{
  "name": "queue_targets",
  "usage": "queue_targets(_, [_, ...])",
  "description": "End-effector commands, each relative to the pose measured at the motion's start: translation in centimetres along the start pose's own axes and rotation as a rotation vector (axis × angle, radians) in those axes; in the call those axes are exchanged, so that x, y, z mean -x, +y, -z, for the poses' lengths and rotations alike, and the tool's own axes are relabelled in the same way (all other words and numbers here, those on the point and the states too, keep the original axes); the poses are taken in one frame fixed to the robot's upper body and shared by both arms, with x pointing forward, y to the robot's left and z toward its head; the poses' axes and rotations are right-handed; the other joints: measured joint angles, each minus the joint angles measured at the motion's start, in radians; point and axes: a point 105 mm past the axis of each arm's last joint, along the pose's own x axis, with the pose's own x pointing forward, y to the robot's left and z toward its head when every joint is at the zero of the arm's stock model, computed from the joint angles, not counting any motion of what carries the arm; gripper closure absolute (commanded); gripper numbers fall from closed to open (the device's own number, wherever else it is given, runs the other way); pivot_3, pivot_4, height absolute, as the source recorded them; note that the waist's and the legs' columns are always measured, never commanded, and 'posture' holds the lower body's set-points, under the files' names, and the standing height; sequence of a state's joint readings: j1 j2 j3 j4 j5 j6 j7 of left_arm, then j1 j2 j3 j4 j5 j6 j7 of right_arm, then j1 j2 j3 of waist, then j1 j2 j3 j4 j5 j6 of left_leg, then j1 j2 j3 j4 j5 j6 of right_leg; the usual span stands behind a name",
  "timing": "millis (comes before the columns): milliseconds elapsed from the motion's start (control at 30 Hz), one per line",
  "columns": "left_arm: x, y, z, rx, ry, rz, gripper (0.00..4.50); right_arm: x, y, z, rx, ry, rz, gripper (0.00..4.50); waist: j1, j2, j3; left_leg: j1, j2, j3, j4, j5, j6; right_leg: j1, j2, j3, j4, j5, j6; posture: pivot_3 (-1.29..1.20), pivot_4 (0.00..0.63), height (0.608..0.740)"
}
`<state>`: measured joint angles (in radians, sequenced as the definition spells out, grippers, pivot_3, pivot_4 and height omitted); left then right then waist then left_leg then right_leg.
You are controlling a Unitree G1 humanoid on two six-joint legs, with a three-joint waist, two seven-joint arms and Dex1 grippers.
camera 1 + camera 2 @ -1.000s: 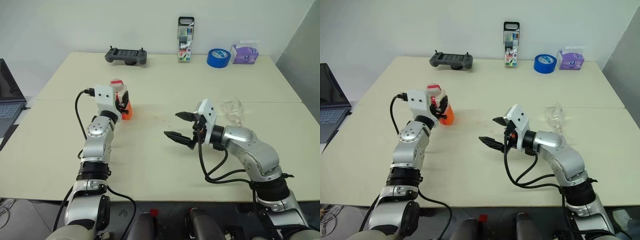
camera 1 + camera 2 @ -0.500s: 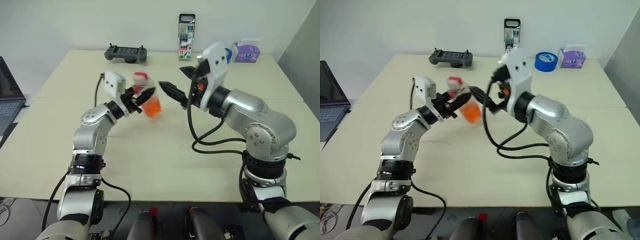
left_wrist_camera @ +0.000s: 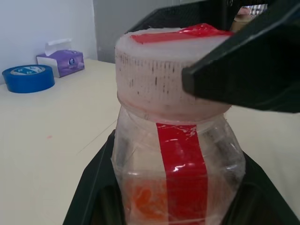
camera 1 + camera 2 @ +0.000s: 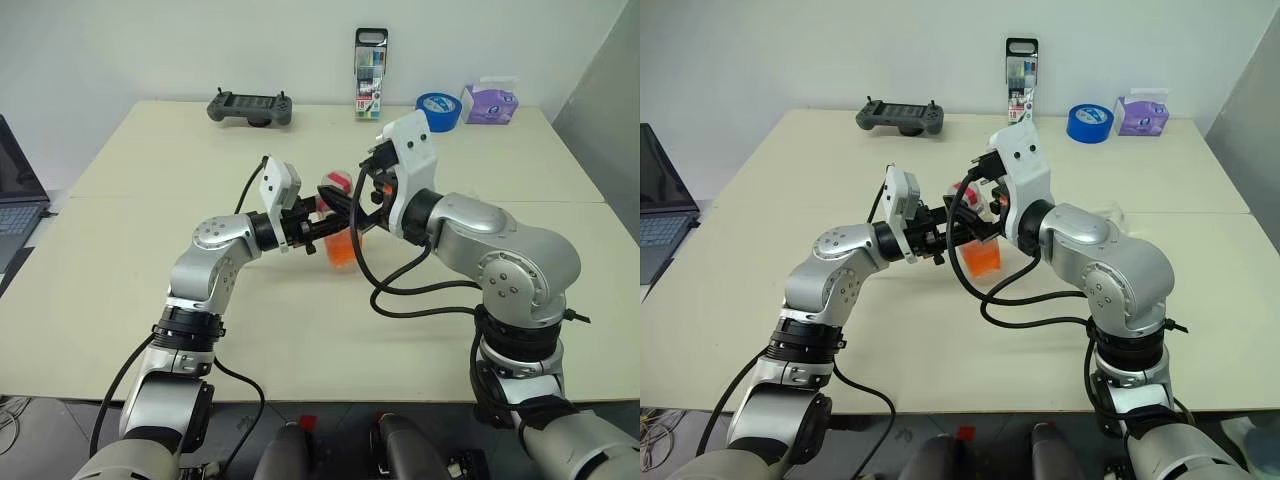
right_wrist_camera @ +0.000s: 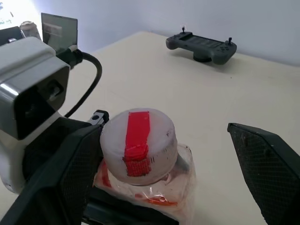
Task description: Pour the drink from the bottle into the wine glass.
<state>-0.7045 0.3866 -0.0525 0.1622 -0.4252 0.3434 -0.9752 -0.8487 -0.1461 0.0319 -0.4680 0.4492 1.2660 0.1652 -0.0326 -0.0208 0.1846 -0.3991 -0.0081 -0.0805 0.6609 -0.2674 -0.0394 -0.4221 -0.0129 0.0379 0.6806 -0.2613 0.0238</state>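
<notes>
Uncapping before pouring, by the look of it: left pincer (image 3: 178, 206) clamping the bottle (image 3: 176, 173) around its body and holding it upright above the middle of the counter (image 4: 120, 250), right pincer (image 5: 164, 154) standing wide apart with a finger on either side of the cap (image 5: 138, 143), not yet gripping it. Calling next, probably, for closing those fingers on the cap and twisting while the left keeps the body from turning. Showing a small clear plastic body with a red strip running up it and over the ribbed white cap, and the drink (image 4: 340, 252) glowing bright orange in the lower part. Wine glass (image 4: 1110, 212) sitting on the counter behind the right arm, mostly hidden.
</notes>
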Motion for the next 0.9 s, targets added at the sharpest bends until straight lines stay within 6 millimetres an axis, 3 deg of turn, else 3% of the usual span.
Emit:
queue_targets(33, [-0.5, -0.3, -1.5, -0.056, -0.038, 0.028, 2.7, 0.4, -0.1, -0.6, 0.019, -0.019, 0.031, 0.0, 0.0, 0.0, 0.0, 0.0, 0.0, 0.0, 0.0, 0.0, 0.0, 0.0, 0.0, 0.0, 0.0, 0.0, 0.0, 0.0, 0.15, 0.74])
queue_targets(100, [-0.5, -0.3, -1.5, -0.055, -0.038, 0.029, 2.7, 0.3, -0.2, -0.6, 0.006, -0.022, 0.052, 0.0, 0.0, 0.0, 0.0, 0.0, 0.0, 0.0, 0.0, 0.0, 0.0, 0.0, 0.0, 0.0, 0.0, 0.0, 0.0, 0.0, 0.15, 0.74])
queue_targets(167, [-0.6, -0.3, -1.5, -0.055, -0.038, 0.029, 2.7, 0.2, -0.3, -0.8, 0.001, -0.036, 0.066, 0.36, 0.0, 0.0, 0.0, 0.0, 0.0, 0.0, 0.0, 0.0, 0.0, 0.0, 0.0, 0.0, 0.0, 0.0, 0.0, 0.0, 0.15, 0.74])
queue_targets(400, [-0.3, -0.1, -1.0, -0.044, -0.024, 0.01, 2.7, 0.3, 0.1, -2.5, 0.042, -0.121, 0.095, 2.55, 0.0, 0.0, 0.0, 0.0, 0.0, 0.0, 0.0, 0.0, 0.0, 0.0, 0.0, 0.0, 0.0, 0.0, 0.0, 0.0, 0.15, 0.74])
queue_targets(567, [-0.1, -0.9, -0.4, -0.036, 0.028, 0.085, 2.7, 0.9, 0.5, -2.9, 0.085, -0.134, 0.012, 2.55, -0.001, 0.0, 0.0, 0.0, 0.0, 0.0, 0.0, 0.0, 0.0, 0.0, 0.0, 0.0, 0.0, 0.0, 0.0, 0.0, 0.15, 0.74])
queue_targets(633, [-0.1, -1.6, -0.5, -0.011, 0.043, 0.136, 2.7, 1.8, 2.9, -2.4, 0.067, -0.141, -0.244, 2.55, -0.001, 0.0, 0.0, 0.0, 0.0, 0.0, 0.0, 0.0, 0.0, 0.0, 0.0, 0.0, 0.0, 0.0, 0.0, 0.0, 0.15, 0.74])
queue_targets(667, [-0.1, -2.0, -0.6, 0.001, 0.044, 0.163, 2.7, 3.3, 4.9, -2.1, 0.046, -0.155, -0.466, 2.55, -0.002, 0.0, 0.0, 0.0, 0.0, 0.0, 0.0, 0.0, 0.0, 0.001, 0.001, -0.001, 0.0, 0.0, 0.0, 0.0, 0.15, 0.74])
queue_targets(733, [-0.4, -2.7, -0.9, 0.011, 0.045, 0.203, 2.7, 6.1, 6.7, -1.3, 0.05, -0.136, -0.757, 2.55, 0.004, 0.0, 0.0, 0.0, -0.001, 0.0, 0.0, 0.0, 0.0, 0.002, 0.004, -0.001, -0.002, 0.0, 0.0, 0.0, 0.15, 0.74])
queue_targets(800, [-0.6, -3.3, -1.1, 0.012, 0.048, 0.238, 2.7, 7.0, 6.3, -0.4, 0.097, -0.069, -0.848, 2.55, 0.003, 0.0, 0.001, -0.001, -0.002, 0.001, 0.001, -0.001, 0.001, 0.002, 0.003, -0.002, -0.003, 0.0, 0.0, 0.0, 0.15, 0.74])
queue_targets(900, [-1.0, -3.9, -1.4, 0.009, 0.043, 0.277, 2.7, 5.5, 4.0, 0.1, 0.158, 0.002, -0.762, 2.55, -0.01, 0.001, 0.001, 0.001, -0.002, 0.003, 0.002, -0.001, 0.002, 0.002, 0.004, 0.002, -0.002, 0.0, 0.001, 0.0, 0.15, 0.74])
